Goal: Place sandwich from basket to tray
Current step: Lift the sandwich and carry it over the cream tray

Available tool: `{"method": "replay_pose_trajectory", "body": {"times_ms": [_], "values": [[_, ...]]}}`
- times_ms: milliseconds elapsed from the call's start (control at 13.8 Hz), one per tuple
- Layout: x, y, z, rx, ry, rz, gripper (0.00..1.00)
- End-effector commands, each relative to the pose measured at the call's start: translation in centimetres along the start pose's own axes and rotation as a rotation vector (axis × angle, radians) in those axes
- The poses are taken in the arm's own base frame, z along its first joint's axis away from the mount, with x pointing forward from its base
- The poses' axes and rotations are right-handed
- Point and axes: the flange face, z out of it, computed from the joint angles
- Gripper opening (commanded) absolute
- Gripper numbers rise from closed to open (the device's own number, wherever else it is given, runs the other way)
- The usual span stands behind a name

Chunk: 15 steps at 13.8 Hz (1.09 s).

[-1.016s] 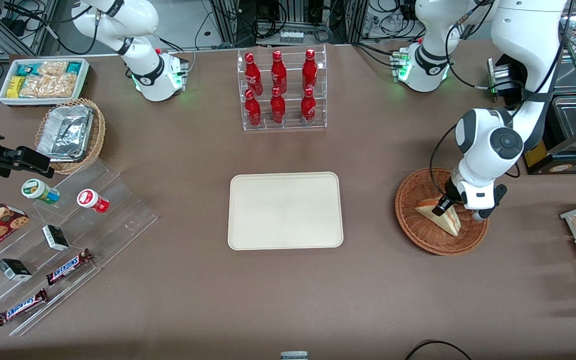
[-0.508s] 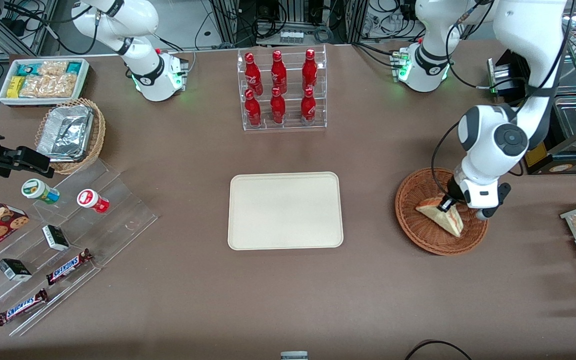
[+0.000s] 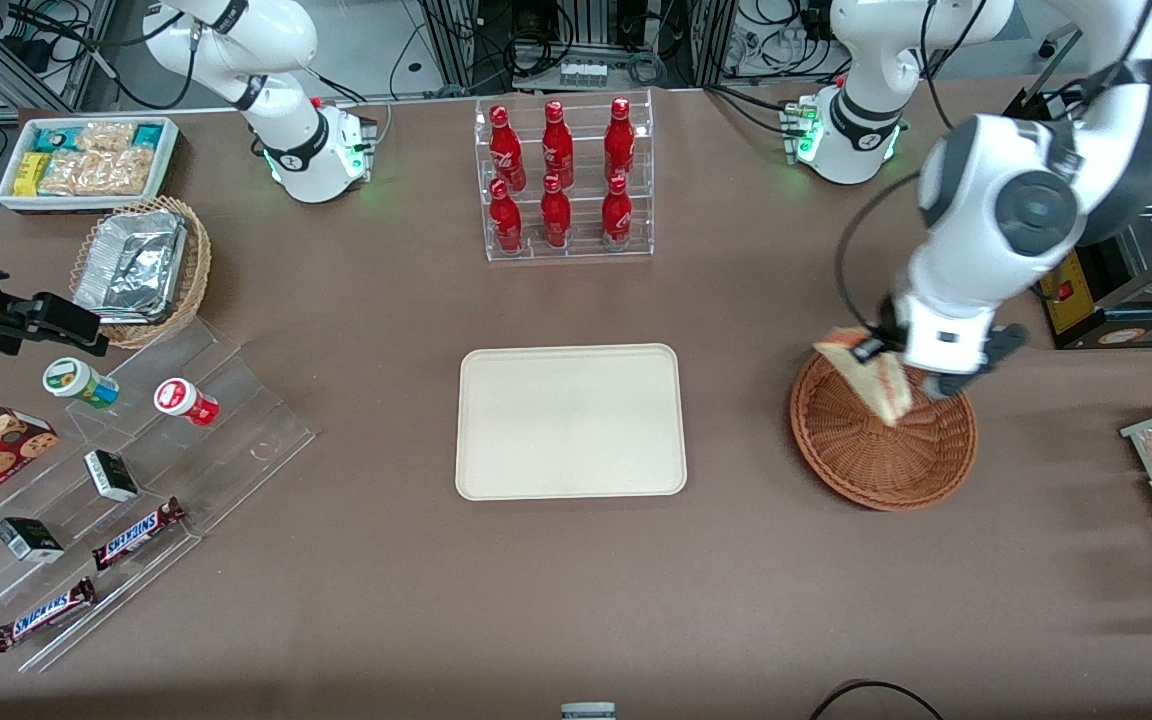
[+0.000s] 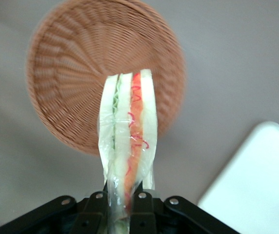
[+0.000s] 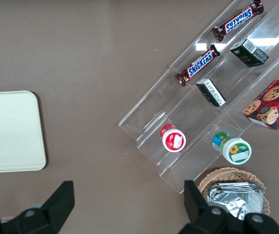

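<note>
Gripper clamped on sandwich, held above basket; tray nearby, prob. bare

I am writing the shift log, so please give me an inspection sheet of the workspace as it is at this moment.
Surface: brown table, with no cloth.
Job's things: sandwich lifted above the basket; tray bare.
Clutter: bottle rack, snack bin, foil basket, clear stepped stand with bars, cups and boxes.
Grippers: gripper shut on the sandwich, above the basket.
Cables: black cable looping beside the working arm's wrist.
Surroundings: cables and racks past the table edge.
</note>
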Motion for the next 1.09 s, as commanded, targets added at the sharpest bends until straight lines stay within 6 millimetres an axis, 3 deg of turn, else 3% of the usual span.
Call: {"method": "replay_pose_trajectory", "body": {"times_ms": [0, 290, 435, 581, 726, 1016], "values": [[-3.5, 6.5, 0.3, -0.004, -0.025, 0.124, 0.0], [-7.3, 13.8, 0.3, -0.048, -0.025, 0.272, 0.0], [-11.0, 18.4, 2.6, -0.036, 0.014, 0.36, 0.0], [-12.3, 21.9, 5.3, -0.053, 0.021, 0.386, 0.0], [-15.0, 25.4, 7.0, -0.059, 0.045, 0.381, 0.0], [-17.5, 28.9, 10.7, -0.087, 0.074, 0.439, 0.0]]}}
